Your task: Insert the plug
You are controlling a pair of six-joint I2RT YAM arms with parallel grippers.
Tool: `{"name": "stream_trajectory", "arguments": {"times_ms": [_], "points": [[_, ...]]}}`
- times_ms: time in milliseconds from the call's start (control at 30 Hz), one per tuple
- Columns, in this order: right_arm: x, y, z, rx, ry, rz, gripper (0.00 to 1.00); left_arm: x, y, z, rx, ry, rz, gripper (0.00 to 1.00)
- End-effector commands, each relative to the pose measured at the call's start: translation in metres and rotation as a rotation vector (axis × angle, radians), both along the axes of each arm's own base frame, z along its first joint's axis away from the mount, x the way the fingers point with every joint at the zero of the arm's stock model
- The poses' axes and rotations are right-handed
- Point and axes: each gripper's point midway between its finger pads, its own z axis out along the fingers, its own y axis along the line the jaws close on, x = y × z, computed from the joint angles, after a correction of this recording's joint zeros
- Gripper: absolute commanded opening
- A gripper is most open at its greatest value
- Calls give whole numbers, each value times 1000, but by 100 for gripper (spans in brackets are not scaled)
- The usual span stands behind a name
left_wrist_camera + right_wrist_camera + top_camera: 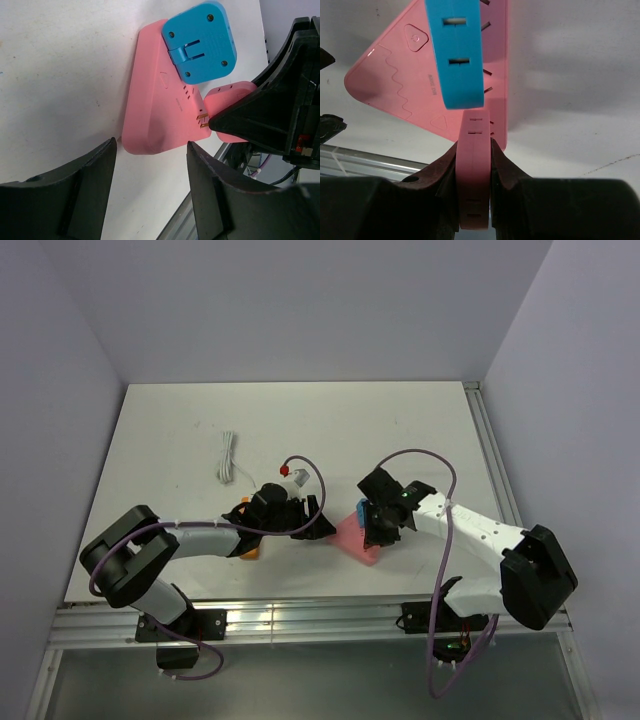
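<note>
Left wrist view gives me the best look at the blue plug (200, 42). It is a bright-blue, rounded-square slab of smooth moulded plastic with its flat face turned to this camera. That face has a small dark screw near each of its four corners and a raised, hinge-like tab in the middle. From the right wrist I see it edge-on, as a thick band with softly rounded corners and two narrow slots cut into the rim. It stands against the pink socket block (160, 95), touching it along the edge that carries the short slits; I cannot tell whether any prong sits in a slot. The block is a matte pink triangle with rounded corners, lying on the white bench (180, 440). A faint wavy line and a small power symbol are moulded into its top. My right end effector (474, 150) is pinching the pink square plug (474, 190), its black fingers clamped on the two broad faces. The brass prongs (202, 120) of that plug meet the block's side wall, just beside the blue plug. My left end effector (151, 150) is spread, its glossy black fingers apart with nothing between them, near one corner of the block. Top external view shows a thin white cable (228, 458) bundled well apart from all this on the bench.
</note>
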Motion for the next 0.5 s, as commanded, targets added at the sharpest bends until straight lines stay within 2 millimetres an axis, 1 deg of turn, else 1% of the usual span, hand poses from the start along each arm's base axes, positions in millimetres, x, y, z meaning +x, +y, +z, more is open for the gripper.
{"name": "stream_trajectory", "arguments": {"times_ms": [0,167,267,467], "points": [[6,6,5,-4,-22,-4,0,3,-8,12,-52,-17,-16,62],[3,11,2,-9,-19,5,0,1,-9,12,-59,-13,-23,62],[3,14,1,-11,-21,10,0,0,-10,9,-61,-3,-27,62],[5,14,2,-31,-39,-3,0,-6,-12,6,-84,22,-49,57]]}}
